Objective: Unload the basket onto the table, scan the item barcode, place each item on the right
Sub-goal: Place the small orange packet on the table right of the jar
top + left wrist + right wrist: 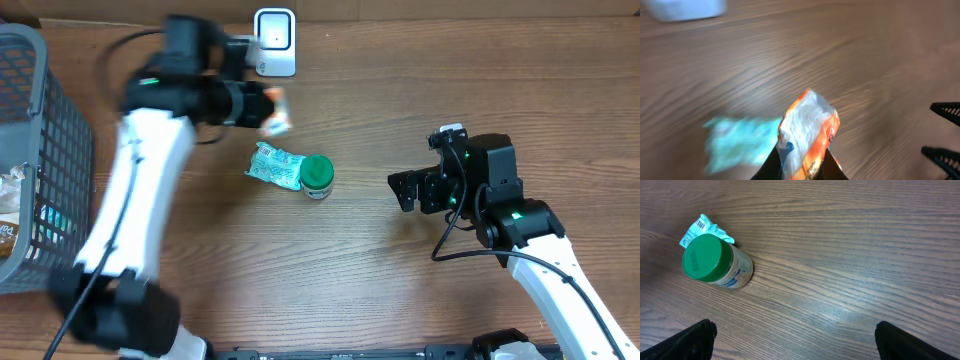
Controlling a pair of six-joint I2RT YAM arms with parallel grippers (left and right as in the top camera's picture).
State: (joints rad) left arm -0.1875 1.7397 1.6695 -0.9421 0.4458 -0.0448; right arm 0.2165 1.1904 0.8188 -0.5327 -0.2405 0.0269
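One grey basket (62, 150) with packets (14, 186) inside — left pincer (800, 166) tight on an orange packet (809, 129), right pincer (404, 190) spread.

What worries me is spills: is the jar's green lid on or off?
On. The green lid caps the jar in the right wrist view; overhead, it covers the jar's top too.

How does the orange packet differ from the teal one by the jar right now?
The orange packet is pinched in the left gripper, up off the table. The teal packet lies on the wood against the green-lidded jar. The orange packet is orange and white; the teal packet is teal and white. Both are soft, crinkled wrappers.
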